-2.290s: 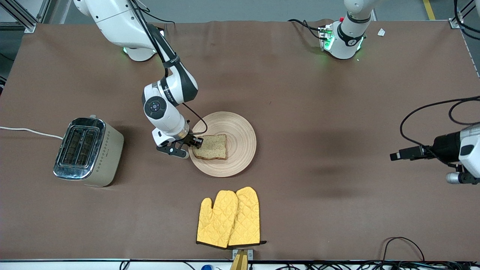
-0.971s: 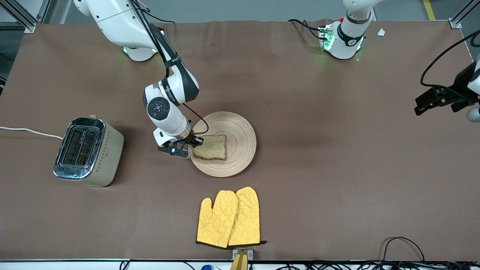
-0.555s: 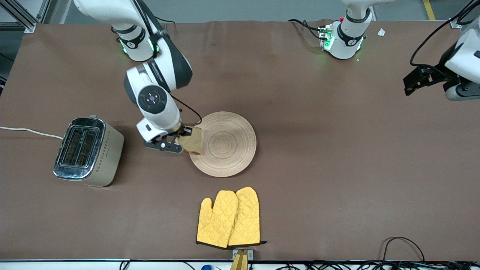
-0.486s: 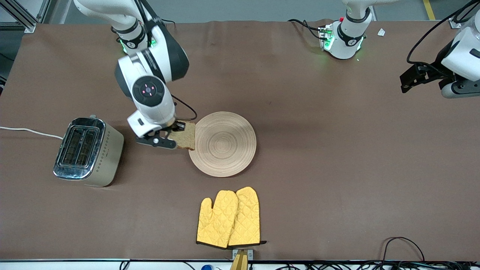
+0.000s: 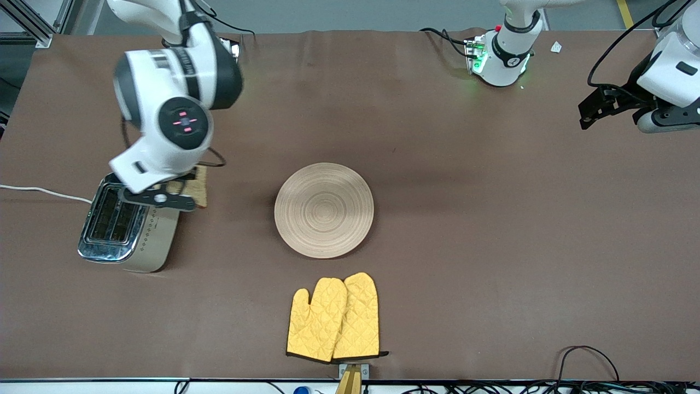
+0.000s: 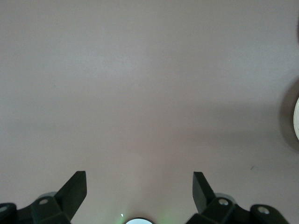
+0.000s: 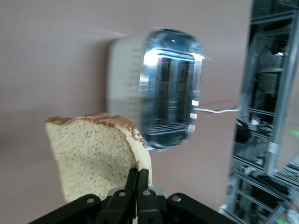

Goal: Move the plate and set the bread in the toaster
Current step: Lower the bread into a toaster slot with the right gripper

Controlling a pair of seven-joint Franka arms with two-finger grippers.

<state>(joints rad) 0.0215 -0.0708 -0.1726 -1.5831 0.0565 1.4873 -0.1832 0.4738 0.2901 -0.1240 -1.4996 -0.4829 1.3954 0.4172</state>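
The pale-wood plate (image 5: 324, 210) lies bare at the table's middle. My right gripper (image 5: 183, 192) is shut on one edge of the brown bread slice (image 5: 200, 185) and holds it upright in the air, over the toaster's edge that faces the plate. The cream toaster (image 5: 123, 224) with its chrome two-slot top stands toward the right arm's end of the table. In the right wrist view the bread (image 7: 93, 158) hangs in the shut gripper (image 7: 138, 179), with the toaster's slots (image 7: 168, 93) beyond it. My left gripper (image 5: 590, 112) waits open and empty in the air over the left arm's end of the table; it also shows in the left wrist view (image 6: 138, 186).
A pair of yellow oven mitts (image 5: 333, 317) lies nearer to the front camera than the plate. The toaster's white cord (image 5: 38, 191) runs off the table's end. Cables lie along the front edge (image 5: 585, 361).
My right gripper lifted the bread off the plate and carried it across to the toaster. The left arm rose and drew back toward its base.
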